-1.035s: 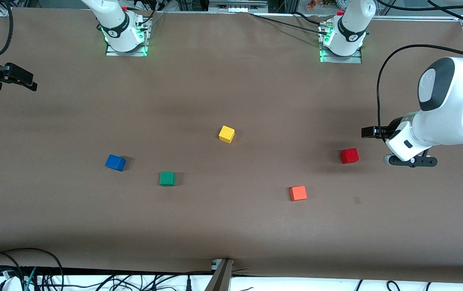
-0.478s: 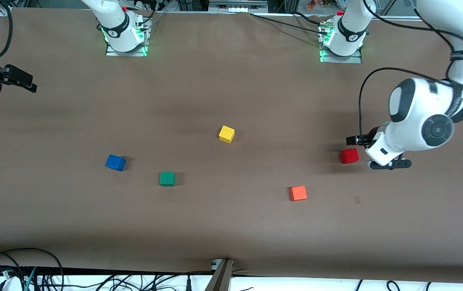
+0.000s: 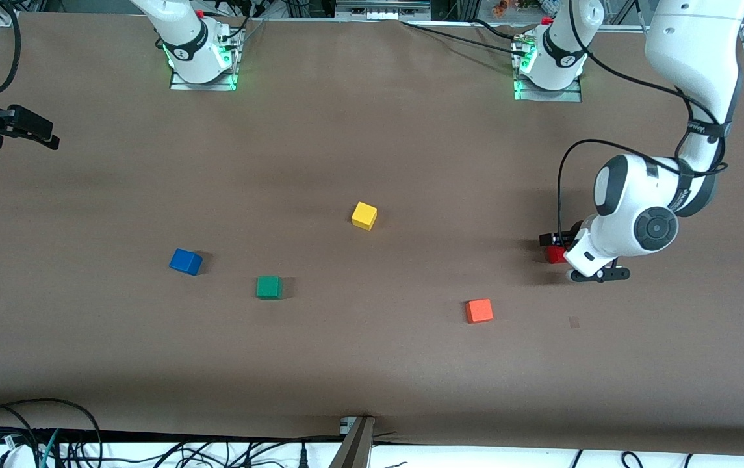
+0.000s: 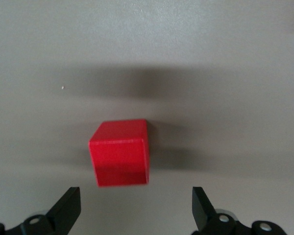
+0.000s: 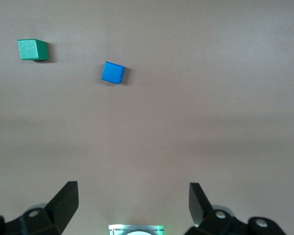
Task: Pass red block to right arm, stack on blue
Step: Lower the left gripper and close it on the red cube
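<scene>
Brown matte table (image 3: 372, 130) carries five smooth cubes, one each: red block (image 4: 120, 152), blue (image 3: 185, 261), green (image 3: 268, 286), yellow (image 3: 364, 215), orange (image 3: 479, 311). Left gripper (image 4: 136, 208) hovers over the red block, fingers spread wide, holding nothing. Right gripper (image 5: 134, 208) waits open at its table end, well apart from blue.

White left arm bent low, its black left gripper (image 4: 134, 210) spread wide. Right arm waits; black right gripper (image 5: 132, 203) spread, above table's edge.
</scene>
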`<state>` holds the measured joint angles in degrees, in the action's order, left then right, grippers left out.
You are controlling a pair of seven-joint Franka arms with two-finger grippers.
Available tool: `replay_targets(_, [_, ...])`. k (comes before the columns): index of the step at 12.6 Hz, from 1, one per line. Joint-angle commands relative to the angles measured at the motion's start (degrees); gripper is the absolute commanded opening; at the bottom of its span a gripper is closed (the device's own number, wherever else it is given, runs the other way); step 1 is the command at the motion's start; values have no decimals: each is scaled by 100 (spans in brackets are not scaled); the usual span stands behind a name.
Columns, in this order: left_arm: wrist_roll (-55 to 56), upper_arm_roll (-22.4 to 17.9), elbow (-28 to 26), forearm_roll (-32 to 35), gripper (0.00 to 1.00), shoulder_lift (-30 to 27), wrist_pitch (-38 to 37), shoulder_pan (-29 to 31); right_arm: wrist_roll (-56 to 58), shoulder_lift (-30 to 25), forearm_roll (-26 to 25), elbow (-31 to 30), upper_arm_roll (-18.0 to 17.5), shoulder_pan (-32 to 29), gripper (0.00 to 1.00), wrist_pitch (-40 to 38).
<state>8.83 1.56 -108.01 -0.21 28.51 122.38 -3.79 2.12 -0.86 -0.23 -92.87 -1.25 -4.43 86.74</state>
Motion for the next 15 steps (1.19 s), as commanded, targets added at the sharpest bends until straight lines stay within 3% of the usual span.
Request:
replay_targets(1, [-30,-7,61,258,100,251,320,36,-54,-10,94,15,-33,-40,100,10])
replay_targets(6, [-57,-15,96,258,100,506,497,54,-45,-10,94,15,-33,-40,100,19])
replay_targets(9, [-205,-15,122,267,46,480,436,45,25,-10,68,6,-24,-49,100,-25])
replay_targets(12, [-565,-15,228,258,3,454,410,54,-1,-19,67,6,29,-58,100,-69])
replay_targets(15, [-846,-15,481,258,0,427,112,54,-10,-19,67,6,29,-58,100,-60])
